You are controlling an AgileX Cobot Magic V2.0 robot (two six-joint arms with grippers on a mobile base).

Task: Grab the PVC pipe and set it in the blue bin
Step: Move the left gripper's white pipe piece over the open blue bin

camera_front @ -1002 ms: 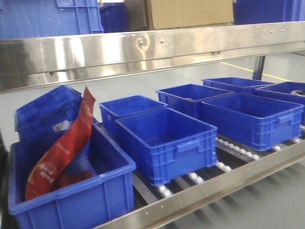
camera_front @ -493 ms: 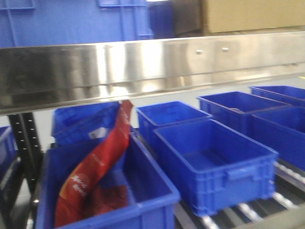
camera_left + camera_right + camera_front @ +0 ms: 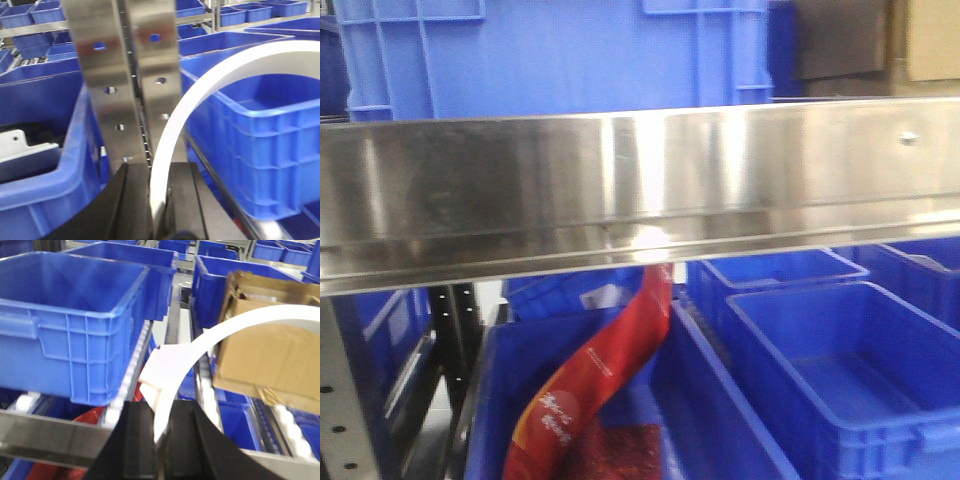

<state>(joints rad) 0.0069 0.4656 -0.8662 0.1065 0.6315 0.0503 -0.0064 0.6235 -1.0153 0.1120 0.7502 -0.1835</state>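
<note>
Left gripper (image 3: 159,172) and right gripper (image 3: 161,410) both show black jaws close together.

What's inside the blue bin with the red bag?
A red bag leans inside the bin, more red packaging beneath it. The steel rail covers the bag's top.

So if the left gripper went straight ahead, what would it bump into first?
Probably the shiny steel post with holes in it. It stands right in front of the left gripper. I can't tell how close it is from this picture.
</note>
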